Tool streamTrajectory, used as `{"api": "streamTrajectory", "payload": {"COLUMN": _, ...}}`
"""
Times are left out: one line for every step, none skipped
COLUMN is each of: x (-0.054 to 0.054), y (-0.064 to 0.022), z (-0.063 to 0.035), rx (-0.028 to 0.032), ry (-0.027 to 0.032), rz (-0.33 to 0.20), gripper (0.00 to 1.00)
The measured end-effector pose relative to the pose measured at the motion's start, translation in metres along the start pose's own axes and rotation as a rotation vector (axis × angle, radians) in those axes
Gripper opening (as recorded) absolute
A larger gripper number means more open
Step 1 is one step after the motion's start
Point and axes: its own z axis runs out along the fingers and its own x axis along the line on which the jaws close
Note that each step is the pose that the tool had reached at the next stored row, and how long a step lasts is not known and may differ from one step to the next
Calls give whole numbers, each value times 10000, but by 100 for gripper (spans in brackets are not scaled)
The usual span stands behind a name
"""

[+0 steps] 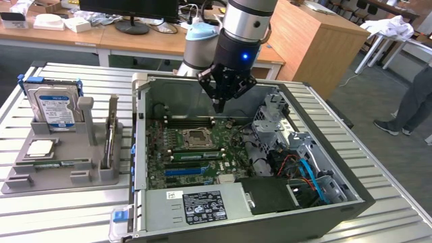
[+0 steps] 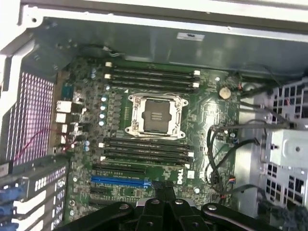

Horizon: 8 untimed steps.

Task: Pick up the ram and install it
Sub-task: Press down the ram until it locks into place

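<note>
Exterior view: gripper (image 1: 218, 109) hangs pinched shut, holding nothing, over the open case (image 1: 351, 197); the ram (image 1: 64, 163) (maybe) lies in the gray tray (image 1: 101, 177).

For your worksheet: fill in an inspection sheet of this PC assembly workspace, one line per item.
Surface: slatted metal table carrying an open computer case.
Job's things: ram lies flat in the grey holder; motherboard memory slots look empty except one holding a ram stick.
Clutter: hard drive and processor chip in the holder.
Grippers: gripper shut, holding nothing, above the motherboard.
Cables: red, blue and black cables inside the case.
Surroundings: desks; a person at the exterior view's right.
</note>
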Motion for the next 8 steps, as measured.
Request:
{"api": "streamTrajectory", "payload": {"x": 0, "y": 0, "z": 0, "rx": 0, "ry": -7, "rz": 153, "gripper": 10}}
{"api": "streamTrajectory", "payload": {"x": 0, "y": 0, "z": 0, "rx": 1, "ry": -13, "rz": 313, "gripper": 10}}
{"api": "streamTrajectory", "payload": {"x": 0, "y": 0, "z": 1, "rx": 1, "ry": -20, "rz": 475, "gripper": 10}}
{"api": "streamTrajectory", "payload": {"x": 0, "y": 0, "z": 1, "rx": 1, "ry": -27, "rz": 627, "gripper": 10}}
{"api": "streamTrajectory", "payload": {"x": 1, "y": 0, "z": 1, "rx": 2, "ry": -32, "rz": 766, "gripper": 10}}
{"api": "streamTrajectory", "payload": {"x": 2, "y": 0, "z": 1, "rx": 2, "ry": -37, "rz": 889, "gripper": 10}}
{"api": "streamTrajectory", "payload": {"x": 1, "y": 0, "z": 1, "rx": 2, "ry": -40, "rz": 954, "gripper": 10}}
{"api": "streamTrajectory", "payload": {"x": 1, "y": 0, "z": 1, "rx": 2, "ry": -41, "rz": 963, "gripper": 10}}
